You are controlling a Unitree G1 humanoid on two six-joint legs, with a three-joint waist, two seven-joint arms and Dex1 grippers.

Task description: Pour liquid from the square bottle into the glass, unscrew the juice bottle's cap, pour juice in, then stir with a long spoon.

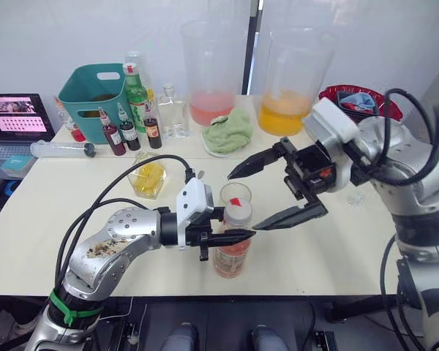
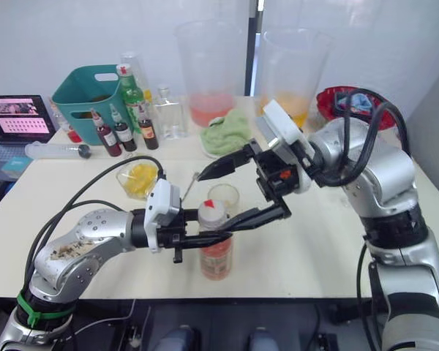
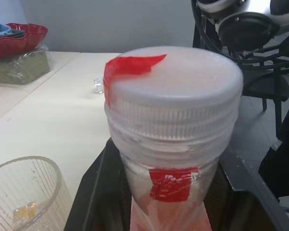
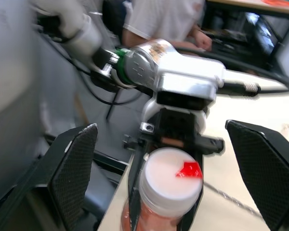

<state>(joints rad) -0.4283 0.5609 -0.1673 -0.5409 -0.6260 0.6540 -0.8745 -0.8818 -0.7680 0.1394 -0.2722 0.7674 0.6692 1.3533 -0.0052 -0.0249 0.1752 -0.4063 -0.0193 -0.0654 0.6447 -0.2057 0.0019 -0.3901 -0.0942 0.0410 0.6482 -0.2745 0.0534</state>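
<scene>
The juice bottle (image 1: 232, 252), slim with pale pink juice and a white cap (image 1: 238, 213), stands near the table's front edge. My left gripper (image 1: 238, 235) is shut around its upper body, just under the cap (image 3: 173, 91). My right gripper (image 1: 243, 202) is wide open, with one finger above and behind the cap and the other beside it, touching nothing. Just behind the bottle stands the glass (image 1: 235, 191), with a trace of yellow at its bottom. A glass dish (image 1: 148, 179) with yellow pieces sits to the left. The long spoon (image 2: 189, 186) lies between them.
Along the back stand a teal basket (image 1: 95, 91), a green bottle (image 1: 135, 88), small dark red bottles (image 1: 128, 131), a clear flask (image 1: 172, 110), two big jugs (image 1: 212, 73) (image 1: 293, 80), a green cloth (image 1: 230, 128) and a red bowl (image 1: 358, 99). A laptop (image 1: 14, 117) sits far left. A person (image 4: 159, 19) sits off to my left.
</scene>
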